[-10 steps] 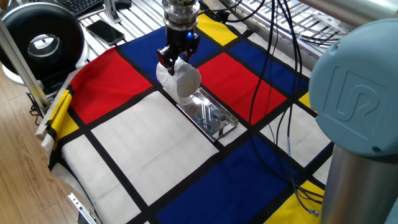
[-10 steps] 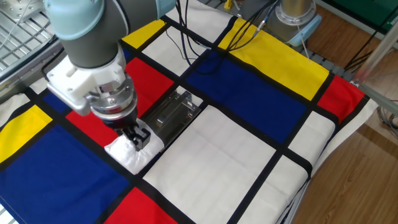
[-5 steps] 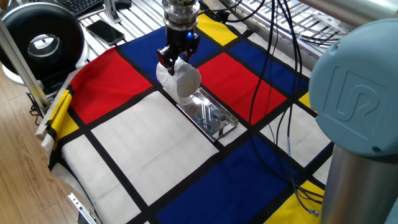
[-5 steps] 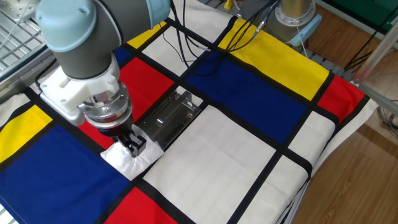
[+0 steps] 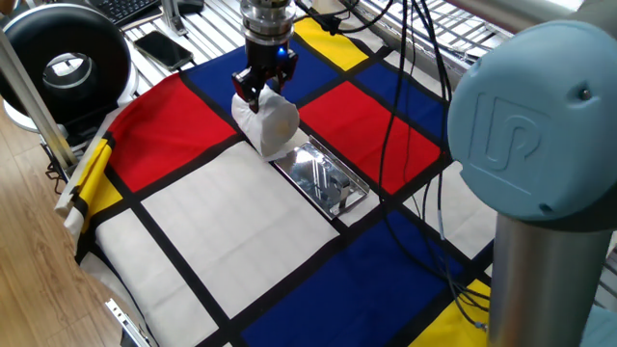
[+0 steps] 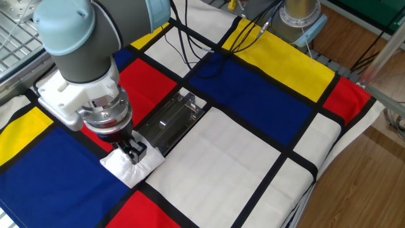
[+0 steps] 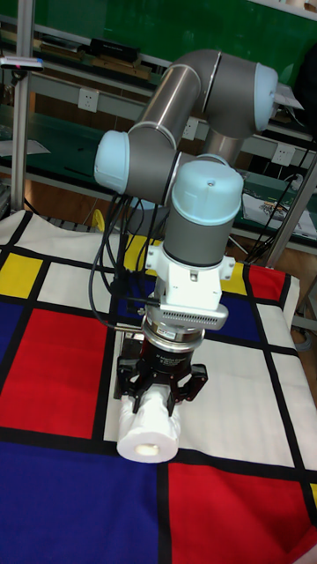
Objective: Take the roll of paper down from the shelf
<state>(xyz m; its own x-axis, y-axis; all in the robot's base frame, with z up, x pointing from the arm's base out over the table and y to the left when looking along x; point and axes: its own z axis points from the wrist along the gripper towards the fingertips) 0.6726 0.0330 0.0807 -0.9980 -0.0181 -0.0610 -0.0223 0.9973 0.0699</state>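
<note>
The roll of paper (image 5: 272,127), white with a hollow core, is held in my gripper (image 5: 258,87), which is shut on its upper side. The roll sits just past the far end of the shelf (image 5: 324,179), a shiny silver metal holder lying on the checkered cloth. In the other fixed view the roll of paper (image 6: 130,167) is below my gripper (image 6: 134,151) and clear of the shelf (image 6: 168,120). The tall fixed view shows the roll of paper (image 7: 150,434) end-on under my gripper (image 7: 159,389). Whether the roll touches the cloth cannot be told.
A large black reel (image 5: 66,62) with a white centre stands at the left edge, with a phone (image 5: 164,47) beyond it on the slatted table. Black cables (image 5: 415,116) hang over the cloth behind the shelf. The arm's big joint (image 5: 535,145) fills the right foreground.
My gripper has carried the roll further along and away from the shelf's end. The shelf has not moved.
</note>
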